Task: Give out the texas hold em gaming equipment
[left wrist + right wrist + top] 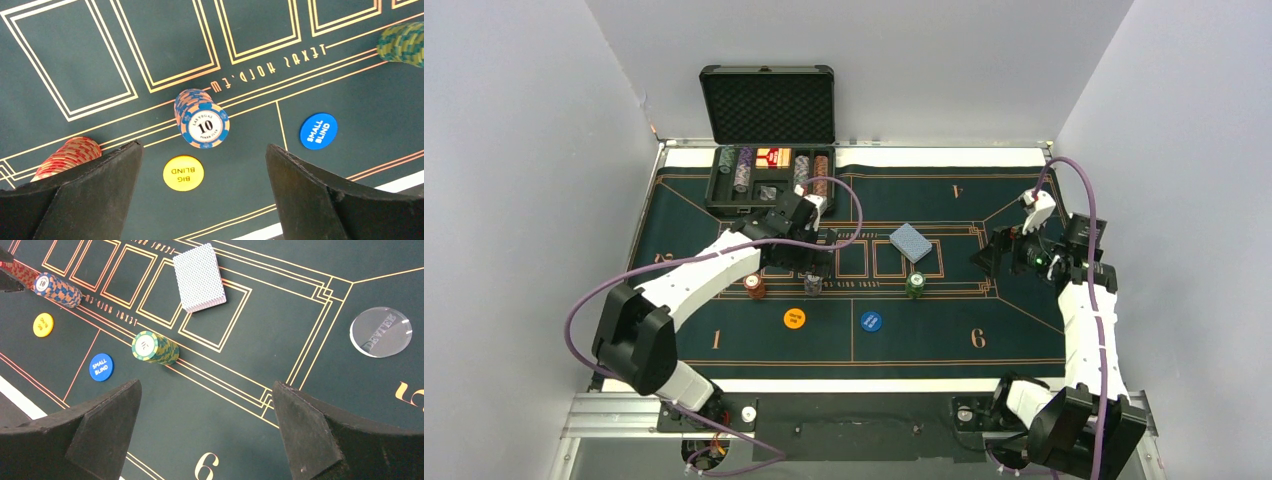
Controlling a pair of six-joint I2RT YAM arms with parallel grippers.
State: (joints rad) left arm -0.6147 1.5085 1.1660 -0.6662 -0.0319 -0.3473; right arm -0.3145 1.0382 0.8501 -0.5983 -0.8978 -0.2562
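Note:
Three chip stacks stand in a row on the green felt mat [724, 345]: red-brown [755, 287], blue-and-orange [812, 287] and green [914, 286]. An orange "Big Blind" disc [794, 318] and a blue "Small Blind" disc [871, 321] lie in front of them. A blue-backed card deck [911, 242] lies in the centre boxes. My left gripper [204, 147] is open and empty above the blue-and-orange stack [202, 124]. My right gripper [206, 385] is open and empty over the mat's right side, near a clear disc [381, 332].
The open black case [769, 150] stands at the back left, holding chip rows and red card boxes. Grey walls close in the table on the left, back and right. The left arm's purple cable loops over the mat near the case.

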